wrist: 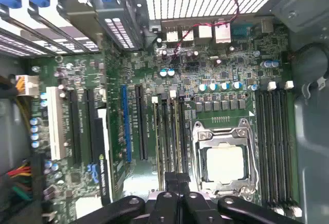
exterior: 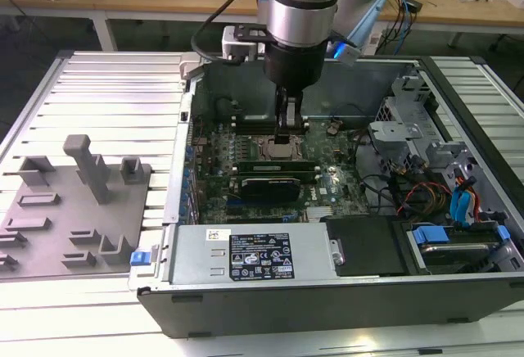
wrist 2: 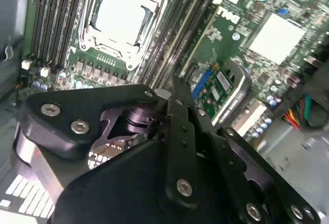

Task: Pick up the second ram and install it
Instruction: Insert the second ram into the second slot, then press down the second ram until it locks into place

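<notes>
Black two-finger gripper (exterior: 285, 132) inside open computer case (exterior: 327, 287), fingers pinched narrow over memory slots (wrist: 172, 131) beside one square silver CPU socket (wrist: 224, 162); whether it holds the green ram stick cannot be told.

One CPU socket (wrist: 224, 161), one graphics card (exterior: 264, 185), one arm (exterior: 301, 13).

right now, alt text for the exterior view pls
A robot arm reaches down into an open computer case, its pincer low over the motherboard by the CPU socket and memory slots. A grey fixture tray lies on the exterior view's left.
</notes>
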### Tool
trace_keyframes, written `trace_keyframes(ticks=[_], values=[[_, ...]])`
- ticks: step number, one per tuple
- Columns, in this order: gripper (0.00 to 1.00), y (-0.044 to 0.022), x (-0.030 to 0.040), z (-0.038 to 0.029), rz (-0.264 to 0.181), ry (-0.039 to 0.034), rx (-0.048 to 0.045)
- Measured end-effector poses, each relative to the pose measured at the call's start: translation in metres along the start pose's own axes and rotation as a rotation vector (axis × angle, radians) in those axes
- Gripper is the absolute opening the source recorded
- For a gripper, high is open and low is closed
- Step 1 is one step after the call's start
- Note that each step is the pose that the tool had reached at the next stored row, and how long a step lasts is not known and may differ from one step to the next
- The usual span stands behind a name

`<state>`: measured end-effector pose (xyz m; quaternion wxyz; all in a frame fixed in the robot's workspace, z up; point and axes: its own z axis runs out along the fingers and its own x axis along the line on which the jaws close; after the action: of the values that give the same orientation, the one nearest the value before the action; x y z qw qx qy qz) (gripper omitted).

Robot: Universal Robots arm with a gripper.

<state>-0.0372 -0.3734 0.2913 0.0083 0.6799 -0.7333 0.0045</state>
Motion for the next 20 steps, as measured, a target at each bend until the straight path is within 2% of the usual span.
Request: trace_keyframes(ticks=[1,13,15,17,20], values=[[0.11,0.0000,0.0000,-0.0014,0.000,0.0017,0.0001],[0.11,0.0001,0.0000,-0.0016,0.000,0.0018,0.0002],[0.11,-0.0017,-0.0001,-0.0017,0.000,0.0020,0.0000],[0.11,-0.0208,-0.0016,0.0008,0.000,0.0024,-0.0055],[0.11,-0.0344,-0.0028,0.0070,0.000,0.0031,-0.0099]])
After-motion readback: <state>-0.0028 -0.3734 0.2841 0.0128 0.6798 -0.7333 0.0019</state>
